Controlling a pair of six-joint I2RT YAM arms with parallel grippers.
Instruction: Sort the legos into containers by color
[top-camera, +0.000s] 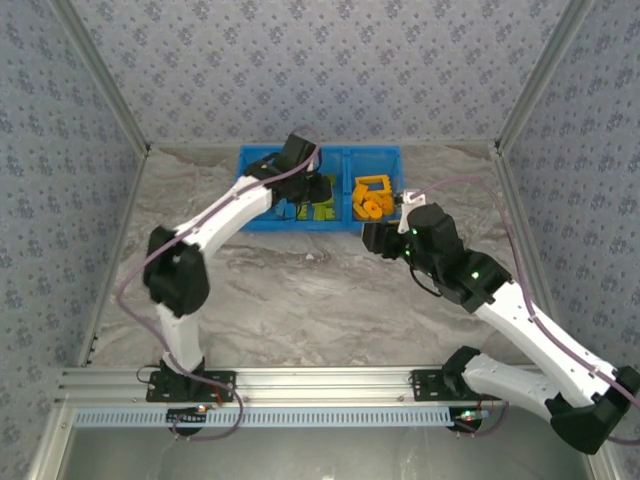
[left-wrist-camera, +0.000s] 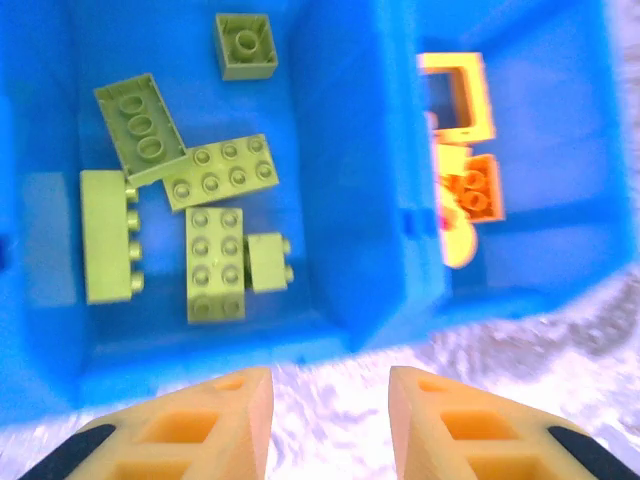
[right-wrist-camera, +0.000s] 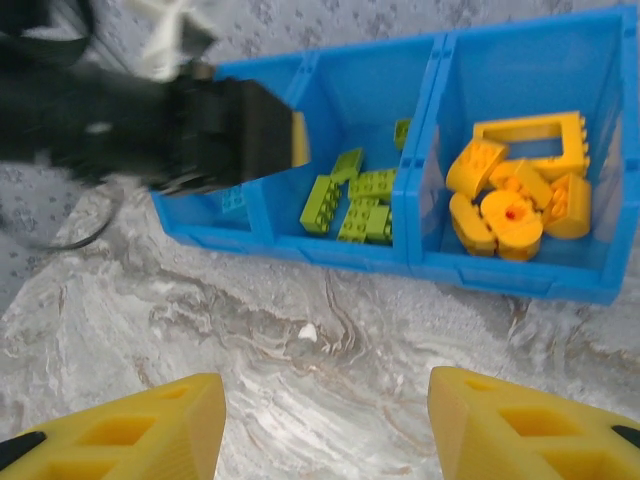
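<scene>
Though grey-veined, marbled tabletop (top-camera: 300, 300) under blue bin (top-camera: 375, 153), between floral-papered walls (top-camera: 300, 70).

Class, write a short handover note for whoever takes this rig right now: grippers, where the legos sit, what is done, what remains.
Left gripper: open, empty, above the bin's near edge.
Right gripper: open, empty, over the table.
Green legos: middle compartment.
Orange legos: right compartment.
A teal brick: left compartment, partly hidden by the left arm.
Done: visible bricks are sorted.
Left: probably only checking the pale speck on the table.
</scene>
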